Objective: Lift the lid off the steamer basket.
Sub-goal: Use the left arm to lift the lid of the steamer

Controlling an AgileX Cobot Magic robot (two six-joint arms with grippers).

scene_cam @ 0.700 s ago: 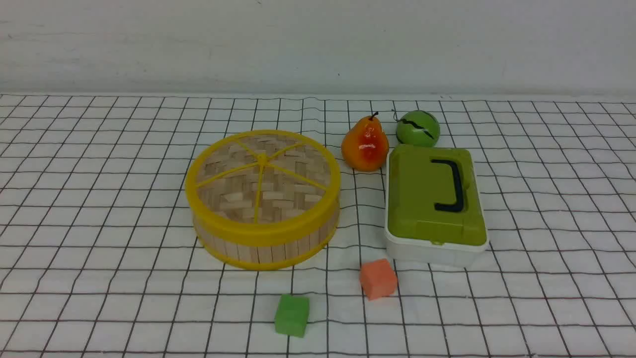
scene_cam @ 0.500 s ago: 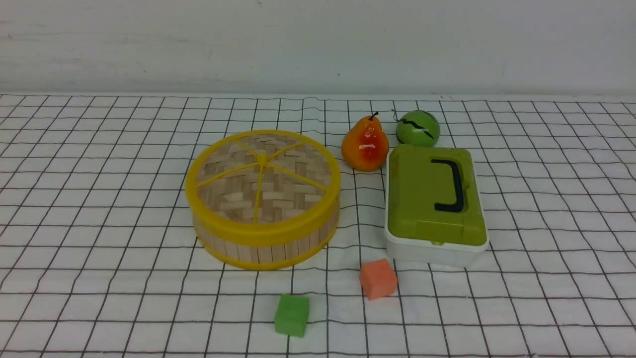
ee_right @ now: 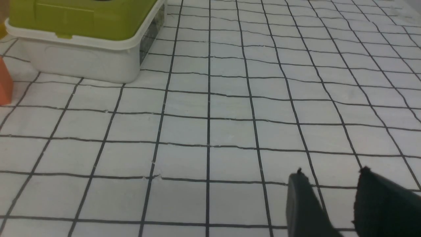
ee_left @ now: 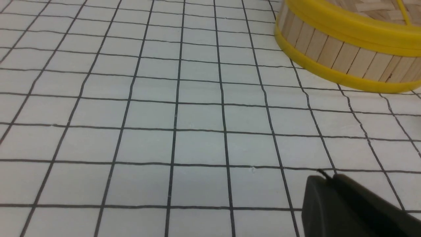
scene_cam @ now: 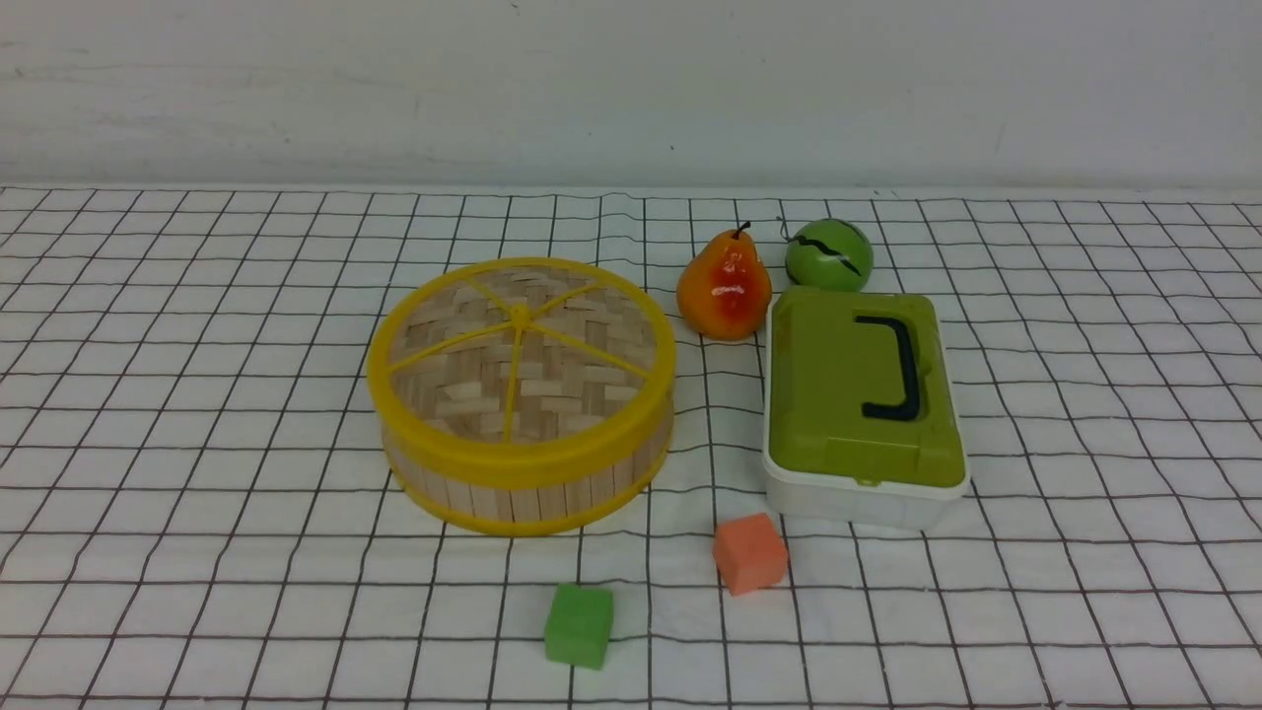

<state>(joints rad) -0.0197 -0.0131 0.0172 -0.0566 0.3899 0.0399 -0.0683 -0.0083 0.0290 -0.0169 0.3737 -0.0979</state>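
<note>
The steamer basket (scene_cam: pixel 523 483), pale wooden slats between yellow rims, stands left of the table's middle with the lid (scene_cam: pixel 521 360) seated flat on top, woven bamboo under thin yellow spokes. Neither arm shows in the front view. In the left wrist view the basket's side (ee_left: pixel 332 49) and a strip of the lid (ee_left: pixel 375 8) sit well away from my left gripper (ee_left: pixel 329 177), whose black fingers are pressed together over bare cloth. My right gripper (ee_right: pixel 332 174) hovers over bare cloth with a gap between its fingers and nothing in it.
A white box with a green lid and black handle (scene_cam: pixel 863 404) stands right of the basket. Behind it are a pear (scene_cam: pixel 725 286) and a green ball (scene_cam: pixel 829 254). An orange cube (scene_cam: pixel 750 552) and a green cube (scene_cam: pixel 579 624) lie in front. A gridded white cloth (scene_cam: pixel 197 444) covers the table.
</note>
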